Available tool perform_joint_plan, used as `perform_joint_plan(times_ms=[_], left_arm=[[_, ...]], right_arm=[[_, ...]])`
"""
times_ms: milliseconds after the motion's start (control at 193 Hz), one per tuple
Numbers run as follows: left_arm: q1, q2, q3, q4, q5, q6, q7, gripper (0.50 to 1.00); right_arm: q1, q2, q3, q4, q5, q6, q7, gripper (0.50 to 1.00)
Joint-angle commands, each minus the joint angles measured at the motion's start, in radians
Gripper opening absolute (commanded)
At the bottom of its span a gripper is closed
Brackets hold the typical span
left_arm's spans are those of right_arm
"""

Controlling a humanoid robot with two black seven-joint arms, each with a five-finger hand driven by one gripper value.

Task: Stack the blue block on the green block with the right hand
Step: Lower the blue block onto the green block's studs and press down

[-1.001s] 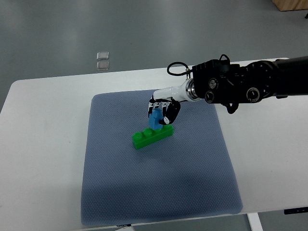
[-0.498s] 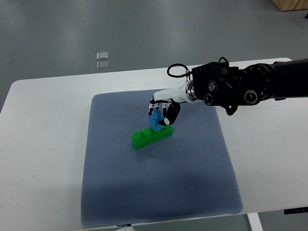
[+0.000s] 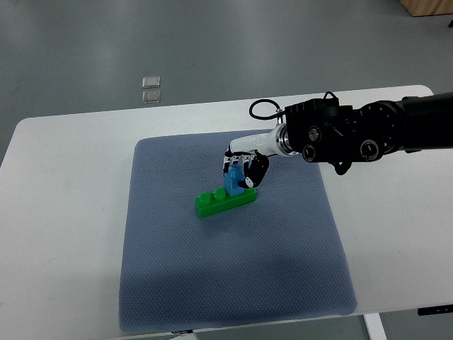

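A long green block (image 3: 225,201) lies tilted on the blue-grey mat (image 3: 233,283), a little above its middle. The small blue block (image 3: 233,180) stands on the green block's right half, touching its top. My right hand (image 3: 241,170) reaches in from the right, its black and white fingers (image 3: 249,177) curled around the blue block from above and from the right. The fingers hide part of the blue block. My left arm does not show.
The mat covers the middle of a white table (image 3: 64,212). Two small clear squares (image 3: 151,88) lie on the grey floor beyond the table's far edge. A corner of something wooden (image 3: 428,7) shows at the top right.
My right hand has shifted a little to the right and down with the blue block, which now rests on the green block. The green block has moved slightly.
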Motion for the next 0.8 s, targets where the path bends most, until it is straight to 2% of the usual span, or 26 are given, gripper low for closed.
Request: perform_joint_plan(times_ms=[0, 373, 794], left_arm=[[0.0, 0.0, 0.0, 0.0, 0.0, 0.0, 0.0, 1.0], [0.0, 0.0, 0.0, 0.0, 0.0, 0.0, 0.0, 1.0], [0.0, 0.0, 0.0, 0.0, 0.0, 0.0, 0.0, 1.0]], right_arm=[[-0.006, 0.002, 0.0, 0.0, -0.001, -0.009, 0.001, 0.554], [-0.009, 0.013, 0.001, -0.005, -0.001, -0.05, 0.003, 0.556], [-0.007, 0.011, 0.001, -0.005, -0.001, -0.049, 0.003, 0.558]])
